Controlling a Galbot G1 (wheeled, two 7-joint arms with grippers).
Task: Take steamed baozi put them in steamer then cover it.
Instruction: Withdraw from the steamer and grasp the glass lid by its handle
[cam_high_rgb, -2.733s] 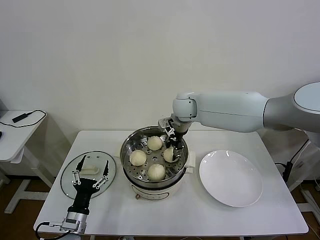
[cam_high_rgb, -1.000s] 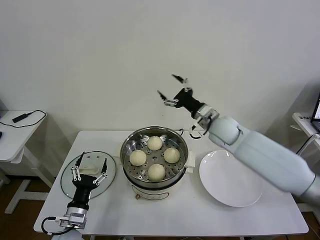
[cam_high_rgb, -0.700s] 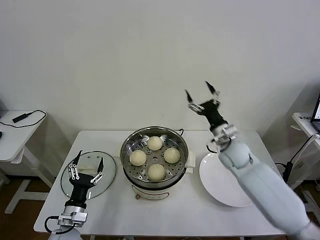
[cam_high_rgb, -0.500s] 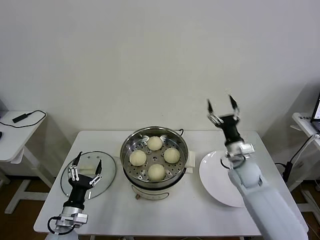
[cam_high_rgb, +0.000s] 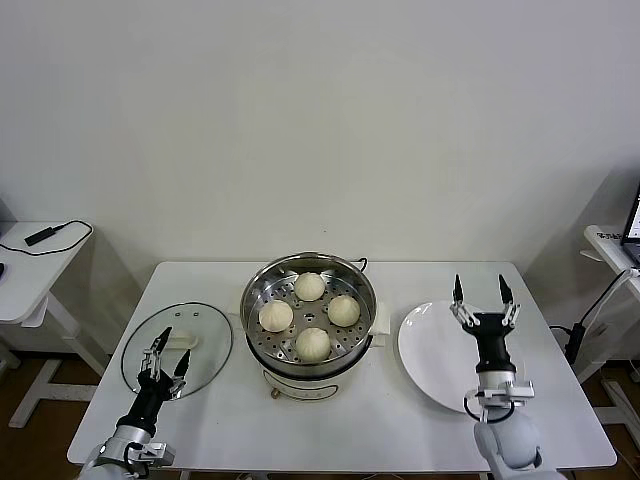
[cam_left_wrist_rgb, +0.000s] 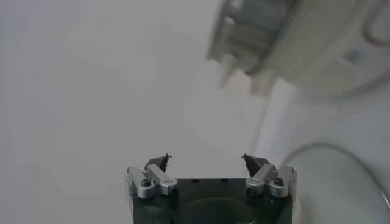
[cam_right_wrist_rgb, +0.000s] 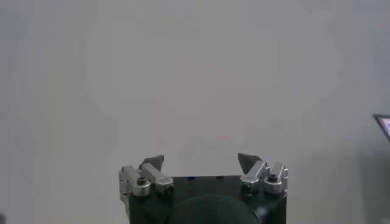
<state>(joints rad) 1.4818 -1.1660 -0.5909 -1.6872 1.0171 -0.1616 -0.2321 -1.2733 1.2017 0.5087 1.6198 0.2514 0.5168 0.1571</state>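
Baozi (cam_high_rgb: 313, 343) — your four sit inside the steamer (cam_high_rgb: 258, 335); left gripper (cam_high_rgb: 162, 358) and right gripper (cam_high_rgb: 479, 298) both gape empty.

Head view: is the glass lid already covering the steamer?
No; the glass lid lies on the table beside the open steamer.

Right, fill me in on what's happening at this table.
All four steamed baozi sit on the tray inside the steamer, which is uncovered. The glass lid lies flat on the table to the steamer's left. Neither arm holds anything: the left gripper is open beside the lid, and the right gripper is open, pointing up over the empty white plate.
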